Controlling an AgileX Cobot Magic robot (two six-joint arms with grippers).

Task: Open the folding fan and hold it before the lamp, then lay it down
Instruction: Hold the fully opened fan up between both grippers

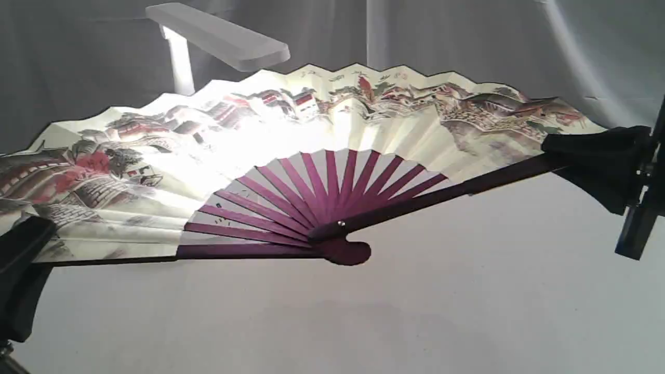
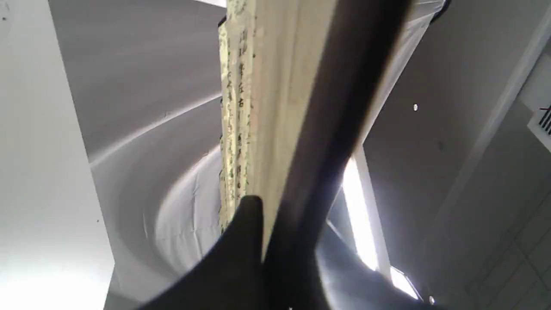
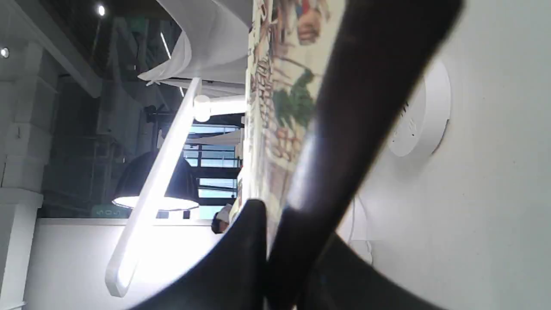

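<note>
Folding fan (image 1: pixel 332 119) is spread fully and looks lifted off the surface (image 1: pixel 467 291), left fingers (image 1: pixel 26 244) pinching one guard and right fingers (image 1: pixel 597 148) pinching the other, which stretches it flat. It's right before the lamp (image 1: pixel 218 36), so light glows through the leaf.

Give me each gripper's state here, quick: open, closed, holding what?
Left gripper: closed on one end guard of the folding fan.
Right gripper: closed on the folding fan's other end guard.

The folding fan (image 1: pixel 311 130) spreads before the lamp (image 1: pixel 218 36) (left gripper (image 1: pixel 36 234) at its left end, right gripper (image 1: pixel 561 150) opposite).
</note>
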